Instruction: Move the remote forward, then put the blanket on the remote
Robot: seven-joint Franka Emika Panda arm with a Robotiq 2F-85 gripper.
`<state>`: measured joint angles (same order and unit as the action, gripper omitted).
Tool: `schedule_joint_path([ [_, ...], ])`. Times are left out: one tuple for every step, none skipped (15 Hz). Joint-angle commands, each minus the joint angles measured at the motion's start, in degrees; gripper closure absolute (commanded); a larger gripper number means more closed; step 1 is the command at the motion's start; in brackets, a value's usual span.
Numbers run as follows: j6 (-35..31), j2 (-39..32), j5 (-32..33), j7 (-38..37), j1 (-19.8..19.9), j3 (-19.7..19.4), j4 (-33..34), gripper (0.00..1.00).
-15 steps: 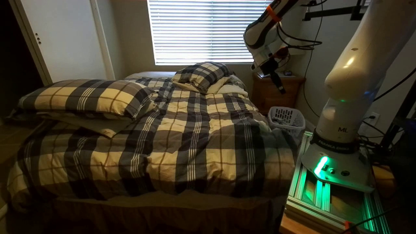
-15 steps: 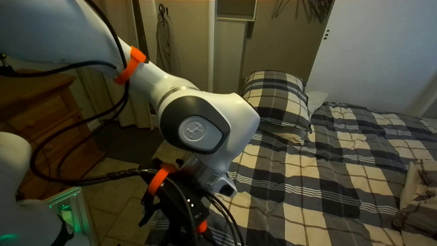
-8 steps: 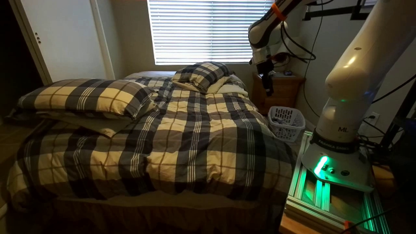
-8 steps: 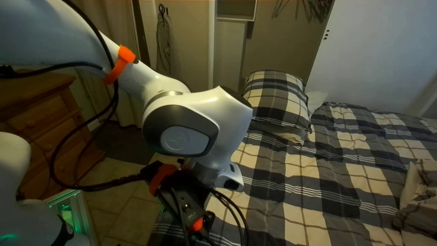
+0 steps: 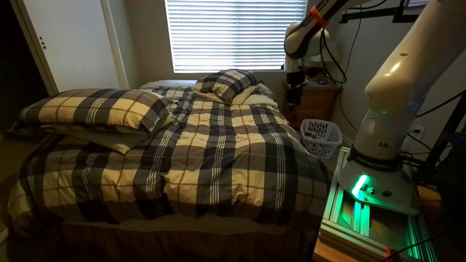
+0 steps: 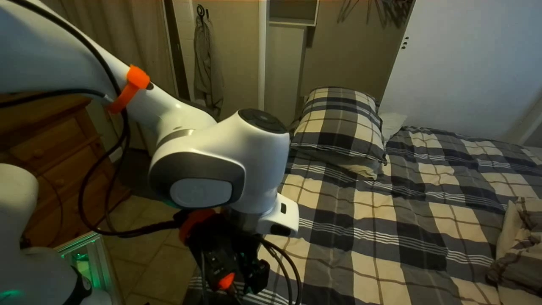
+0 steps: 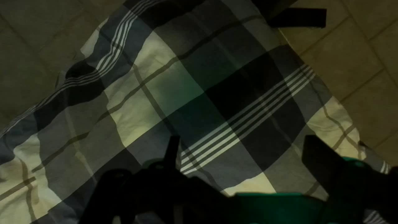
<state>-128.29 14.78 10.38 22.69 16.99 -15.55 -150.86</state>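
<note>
A large plaid blanket (image 5: 222,156) in dark grey-black and cream-yellow checks is soft, matt cloth, creased and puckered. A plump pillow (image 5: 94,109) in matching plaid looks the same dull fabric. The curved white robot arm (image 6: 262,161) has a smooth, hard shell with glossy highlights; its black two-fingered gripper (image 7: 242,138) looks matt. A brown chest of drawers (image 6: 63,140) is smooth wood. A white perforated basket (image 5: 325,147) looks plastic; a silvery rail frame (image 5: 349,231) is smooth metal.
</note>
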Motion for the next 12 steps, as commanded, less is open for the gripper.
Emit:
schedule_joint_path([
  [-5.87,3.08,1.19,-3.42,-0.11,-0.36,-3.78,0.0],
  [-2.92,0.61,0.34,-1.56,-0.66,-0.67,-1.17,0.0],
  [-4.01,0.81,0.4,-1.99,-0.63,-0.64,-1.65,0.0],
  [-4.48,0.91,0.4,-2.2,-0.61,-0.62,-1.96,0.0],
  [-4.58,0.94,0.4,-2.27,-0.61,-0.62,-2.01,0.0],
  [-4.6,0.97,0.4,-2.3,-0.61,-0.62,-2.01,0.0],
  [-4.61,1.0,0.41,-2.32,-0.6,-0.62,-2.01,0.0],
  [-4.61,1.05,0.41,-2.34,-0.6,-0.62,-2.01,0.0],
  [-4.61,1.09,0.41,-2.34,-0.6,-0.62,-2.01,0.0],
  [-4.61,1.1,0.41,-2.34,-0.6,-0.62,-2.01,0.0],
  [-4.61,1.1,0.41,-2.34,-0.6,-0.62,-2.01,0.0],
  [-4.61,1.1,0.41,-2.34,-0.6,-0.62,-2.01,0.0],
])
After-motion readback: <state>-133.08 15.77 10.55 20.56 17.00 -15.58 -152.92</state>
